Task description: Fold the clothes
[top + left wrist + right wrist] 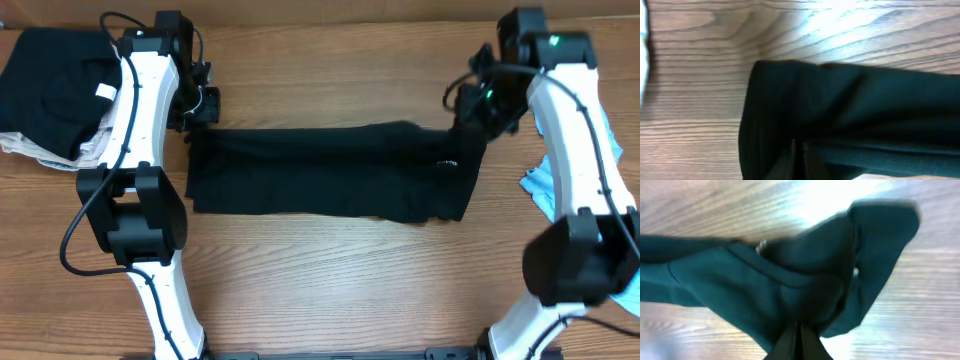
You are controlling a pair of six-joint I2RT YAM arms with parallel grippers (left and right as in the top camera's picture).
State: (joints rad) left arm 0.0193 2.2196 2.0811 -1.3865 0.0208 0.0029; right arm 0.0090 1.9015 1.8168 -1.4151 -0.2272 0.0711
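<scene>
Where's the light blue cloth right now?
Overhead, the light blue cloth lies at the table's right edge, partly hidden by the right arm, right of the black garment.

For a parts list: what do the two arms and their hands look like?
The left arm and right arm have white tubular links, bulky black joints, looping black cables. Left hand and right hand are black; a green light tops the right.

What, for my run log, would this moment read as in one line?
left gripper: shut on dark garment, one end | right gripper: shut on dark garment, other end | dark garment: stretched along table
</scene>
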